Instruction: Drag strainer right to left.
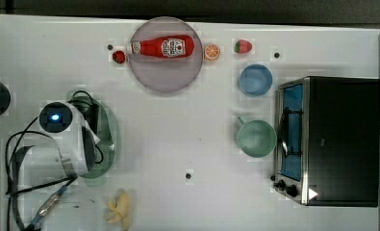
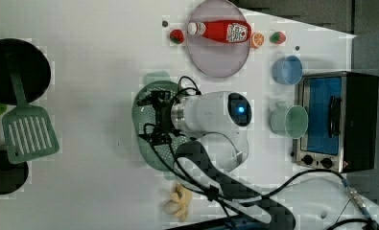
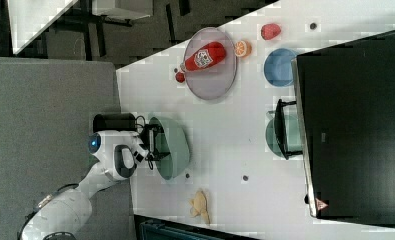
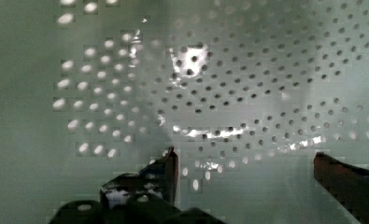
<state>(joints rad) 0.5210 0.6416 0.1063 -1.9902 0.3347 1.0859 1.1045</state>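
**End effector down inside the strainer, well in from the worktop's edge**

A white robot arm reaches down into a pale green oval strainer (image 1: 108, 139), which sits toward the top view's left on a white worktop (image 1: 187, 125). The end effector (image 4: 245, 175) is lowered into the strainer's bowl. In the wrist view its two dark fingertips (image 4: 166, 170) stand well apart with only the perforated green floor between them, so it is open and holds nothing.

Far off at the top view's right are a green mug (image 1: 256, 138), a blue bowl (image 1: 255, 80) and a toaster oven (image 1: 327, 139). A ketchup bottle (image 1: 164, 47) lies on a round grey plate (image 1: 166, 77). A peeled banana (image 1: 120, 208) lies just below the strainer in the top view.

Judged risks: with nothing gripped, any further drag relies on a finger pushing the inner wall, so the light plastic could tip, ride up or slip off. In the left view the strainer still has wide worktop to its left, so pushing a little further should not send it over. A sideways swing might nudge the banana. Cables hang slack near the rim and could snag
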